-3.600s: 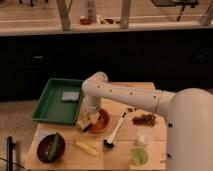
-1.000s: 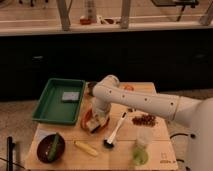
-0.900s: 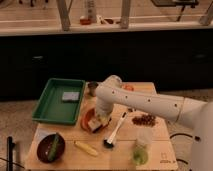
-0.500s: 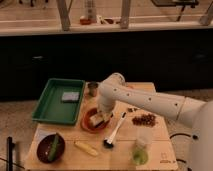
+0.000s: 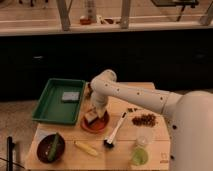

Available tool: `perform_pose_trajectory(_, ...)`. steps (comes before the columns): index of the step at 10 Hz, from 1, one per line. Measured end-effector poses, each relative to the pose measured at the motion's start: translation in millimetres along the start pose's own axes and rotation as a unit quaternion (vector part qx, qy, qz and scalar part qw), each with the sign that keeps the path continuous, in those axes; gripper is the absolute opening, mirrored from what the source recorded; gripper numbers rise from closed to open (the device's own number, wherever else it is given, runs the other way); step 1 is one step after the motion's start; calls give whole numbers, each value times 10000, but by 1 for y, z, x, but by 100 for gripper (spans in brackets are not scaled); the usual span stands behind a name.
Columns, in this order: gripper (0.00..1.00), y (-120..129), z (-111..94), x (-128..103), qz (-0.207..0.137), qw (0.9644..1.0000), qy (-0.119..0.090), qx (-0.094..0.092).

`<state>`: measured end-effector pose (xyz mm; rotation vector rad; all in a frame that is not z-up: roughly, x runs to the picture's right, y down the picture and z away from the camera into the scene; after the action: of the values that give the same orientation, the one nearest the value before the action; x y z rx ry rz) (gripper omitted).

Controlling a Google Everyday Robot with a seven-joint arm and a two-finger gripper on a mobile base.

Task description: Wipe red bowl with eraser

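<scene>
The red bowl (image 5: 95,123), shallow and orange-red, sits on the wooden table just right of the green tray. My white arm reaches in from the right and bends down over it. The gripper (image 5: 93,113) hangs at the bowl's far part. A small tan eraser (image 5: 91,117) shows right under the gripper, resting inside the bowl. The arm hides the bowl's far rim.
A green tray (image 5: 52,107) with a grey-blue block (image 5: 70,96) lies at the left. A dark bowl (image 5: 50,148) with a green item stands front left. A yellow banana (image 5: 86,148), a black brush (image 5: 115,132), a green cup (image 5: 140,156) and brown nuts (image 5: 144,119) surround the red bowl.
The arm has swung rightward over the red bowl. The eraser has shifted with the gripper across the bowl's inside.
</scene>
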<state>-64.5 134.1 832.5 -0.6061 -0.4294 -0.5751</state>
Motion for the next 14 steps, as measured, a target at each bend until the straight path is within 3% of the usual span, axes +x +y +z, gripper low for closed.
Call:
perform_pose_trajectory(3,0,6,6,-25,-338,9992,-152,-165)
perform_pose_trajectory(5,0,18,5,-33,-365,9989,-211,-200)
perform_pose_trajectory(10,0,68,-23,0,159,9999,-27,-51)
perform_pose_trajectory(12,0,73,-30,11,350,9993,92,27)
perform_pose_trajectory(14,0,61,-33,25,446,9988,195,107)
